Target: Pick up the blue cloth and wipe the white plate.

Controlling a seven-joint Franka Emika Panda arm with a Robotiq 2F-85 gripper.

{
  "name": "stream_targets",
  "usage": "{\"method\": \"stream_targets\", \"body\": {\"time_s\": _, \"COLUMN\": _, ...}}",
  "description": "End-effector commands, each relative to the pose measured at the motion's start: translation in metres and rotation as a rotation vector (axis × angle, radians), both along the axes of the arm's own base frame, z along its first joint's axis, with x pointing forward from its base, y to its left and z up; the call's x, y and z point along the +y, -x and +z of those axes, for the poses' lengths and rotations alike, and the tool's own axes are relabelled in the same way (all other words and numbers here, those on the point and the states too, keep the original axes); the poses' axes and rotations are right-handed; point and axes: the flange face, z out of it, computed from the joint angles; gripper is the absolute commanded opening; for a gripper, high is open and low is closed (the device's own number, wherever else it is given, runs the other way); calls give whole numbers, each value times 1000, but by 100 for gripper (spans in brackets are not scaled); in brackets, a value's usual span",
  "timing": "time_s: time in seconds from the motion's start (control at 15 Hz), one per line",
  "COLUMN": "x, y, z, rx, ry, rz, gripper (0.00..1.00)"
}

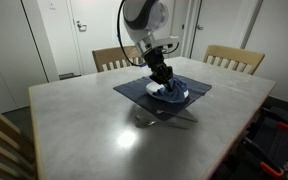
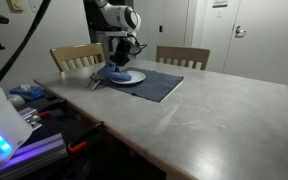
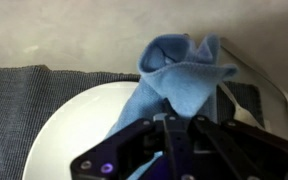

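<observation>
Blue cloth (image 3: 179, 68): sat bunched into a floppy peak on the white plate (image 3: 69, 135), toward its far rim in the wrist view.
Feel: looked soft, light, zero stiffness (would drape and fold rather than act like a flat pad), nothing breakable about it.
Gripper (image 3: 169, 128): directly above the plate, fingers drawn together and pinched on the cloth's gathered middle.
Best hold: judged to be that same bunched centre, loose corners left trailing down onto the plate.
Plate itself: hard, probably smooth and slick, so could have skidded if pushed sideways too hard.
Placemat (image 1: 132, 88): dark, lay under the plate, stuck out past it on every side.
Edges: low rim all round the plate; beyond the plate, the table (image 1: 84, 125) edge with the chairs (image 1: 234, 58) wasn't far off.
Open room: loads of bare tabletop away from the plate on the side opposite the chairs, nothing tall seen close to the plate.
</observation>
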Motion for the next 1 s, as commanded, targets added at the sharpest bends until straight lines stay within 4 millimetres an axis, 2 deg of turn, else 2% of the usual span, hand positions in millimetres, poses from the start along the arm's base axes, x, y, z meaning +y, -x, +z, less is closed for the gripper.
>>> {"method": "stream_targets", "body": {"time_s": 0.0, "x": -13, "y": 3, "z": -2, "rx": 65, "ry": 73, "rz": 50, "gripper": 2}}
{"method": "stream_targets", "body": {"time_s": 0.2, "x": -27, "y": 9, "z": -9, "rx": 105, "ry": 242, "rz": 52, "gripper": 2}}
{"method": "stream_targets", "body": {"time_s": 0.4, "x": -34, "y": 4, "z": -20, "rx": 34, "ry": 361, "rz": 5, "gripper": 2}}
{"method": "stream_targets", "body": {"time_s": 0.73, "x": -26, "y": -23, "z": -35, "rx": -216, "ry": 288, "rz": -178, "gripper": 2}}
{"method": "stream_targets", "body": {"time_s": 0.93, "x": -21, "y": -33, "z": -21, "rx": -290, "ry": 209, "rz": -245, "gripper": 2}}
